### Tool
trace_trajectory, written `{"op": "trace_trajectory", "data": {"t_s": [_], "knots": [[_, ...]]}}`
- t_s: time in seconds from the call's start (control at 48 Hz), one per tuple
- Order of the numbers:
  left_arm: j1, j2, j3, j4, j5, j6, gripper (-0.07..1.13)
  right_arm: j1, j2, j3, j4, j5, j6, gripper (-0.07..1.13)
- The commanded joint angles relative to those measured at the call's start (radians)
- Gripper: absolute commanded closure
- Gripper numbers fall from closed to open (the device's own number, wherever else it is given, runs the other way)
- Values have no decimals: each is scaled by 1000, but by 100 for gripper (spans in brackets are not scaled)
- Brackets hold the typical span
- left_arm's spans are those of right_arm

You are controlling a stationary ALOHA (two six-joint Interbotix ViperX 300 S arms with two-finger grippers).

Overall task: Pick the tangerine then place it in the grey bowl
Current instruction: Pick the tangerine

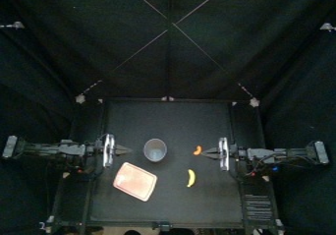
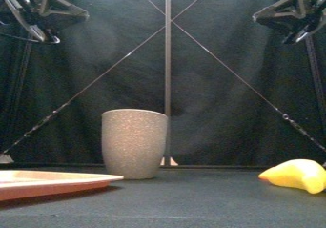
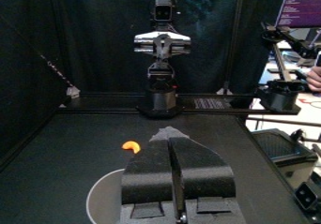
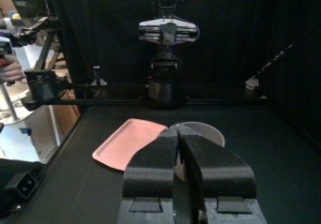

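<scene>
Your grey bowl (image 2: 133,143) is a mid grey, flecked all over its wall with fine speckles. The tangerine (image 1: 199,150) is a plain bright orange. The banana (image 2: 295,175) is plain yellow, a shade deeper along its underside. The tray (image 1: 137,180) is pink, paler across its middle and closer to salmon at its rim. The counter (image 1: 171,116) is black, and the curtain (image 1: 79,42) behind it is the same black. Your left hand (image 3: 175,141) and right hand (image 4: 189,132) both show plain black.
</scene>
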Motion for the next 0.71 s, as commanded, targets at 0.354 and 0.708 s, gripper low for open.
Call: {"op": "trace_trajectory", "data": {"t_s": [0.354, 0.708], "knots": [[3, 14, -46, 0, 190, 2, 94, -158, 172, -75, 324, 209, 163, 93], [21, 14, -43, 2, 206, 5, 94, -449, 229, -29, 611, 588, 459, 32]]}}
